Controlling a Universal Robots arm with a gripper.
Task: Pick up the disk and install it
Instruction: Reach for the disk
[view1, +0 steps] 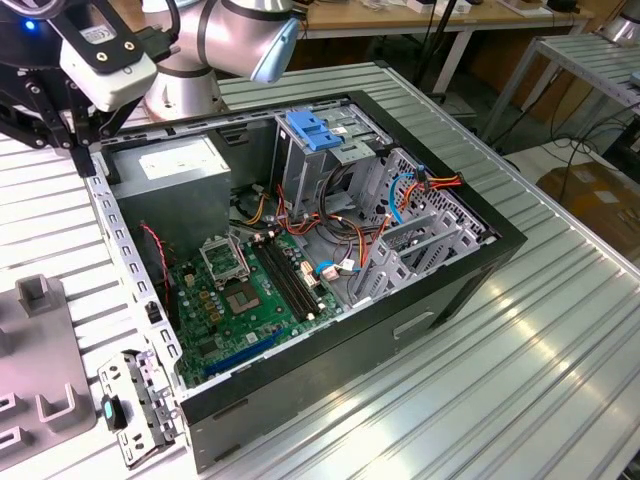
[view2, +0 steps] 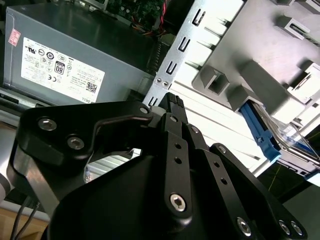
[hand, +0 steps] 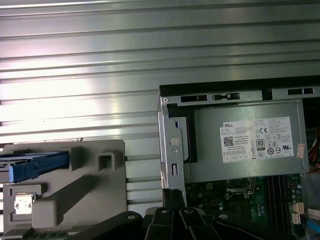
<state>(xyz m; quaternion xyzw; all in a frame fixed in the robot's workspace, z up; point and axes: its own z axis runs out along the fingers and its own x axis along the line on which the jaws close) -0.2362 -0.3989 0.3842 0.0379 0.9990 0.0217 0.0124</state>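
The disk (hand: 35, 166) lies in a grey plastic holder (hand: 95, 185) on the ribbed table, outside the open computer case (view1: 400, 330). Its blue carrier edge (view2: 262, 137) sticks out from under the holder's grey blocks, and most of the drive is hidden. My gripper (view1: 82, 150) hangs over the case's corner rail beside the power supply, at the exterior view's left. In both wrist views its black fingertips (view2: 172, 100) come together, shut on nothing, above the metal rail (hand: 170, 150). The disk sits well apart from the fingers.
A grey power supply (view1: 180, 170) fills the case's far left corner. Further in are the green motherboard (view1: 245, 290), a tall metal bay with a light-blue bracket (view1: 312, 130), and a drive cage with cables (view1: 420, 240). A loose metal bracket (view1: 140, 400) lies on the table.
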